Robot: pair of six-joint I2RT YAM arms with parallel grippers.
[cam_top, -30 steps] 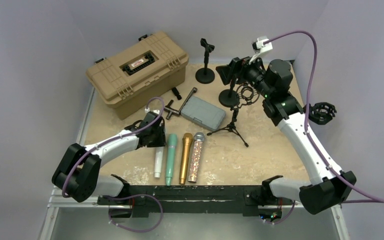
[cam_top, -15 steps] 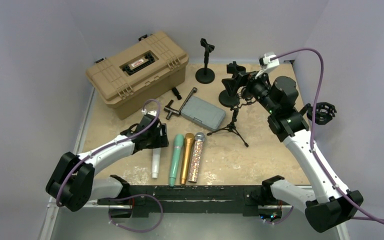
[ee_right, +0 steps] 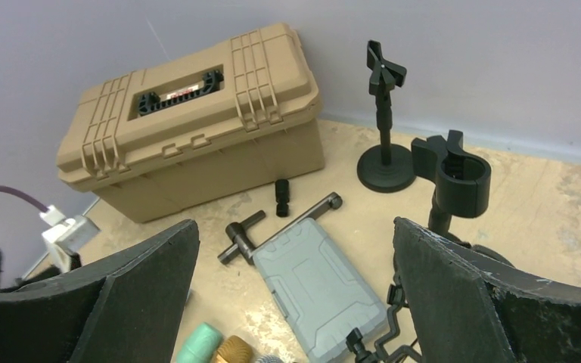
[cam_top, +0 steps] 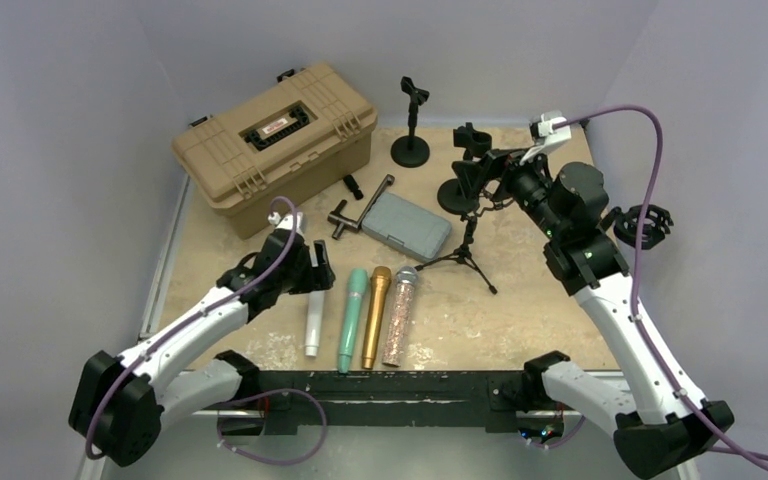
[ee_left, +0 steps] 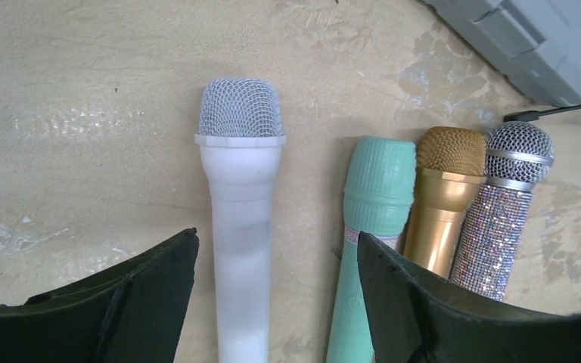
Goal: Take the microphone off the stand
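Left tool (ee_left: 276, 242) gapes astride the white microphone (ee_left: 240, 219).

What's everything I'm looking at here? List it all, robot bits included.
white mic: one, white, lying front left
other mics: three, mint, gold, glittery, just right of it
stands: three, black, two round-based at the back, one tripod mid-table
big case: one, tan, back left
small case: one, grey, centre
T-handle: one, dark, between the cases
peg: one, black, by the big case
shock mount: one, black, beyond the right edge
table: one, sandy, centre
arms: two, white and black, front corners
left fingers: two, black, open astride the white mic
right fingers: two, black, open by a round-based stand
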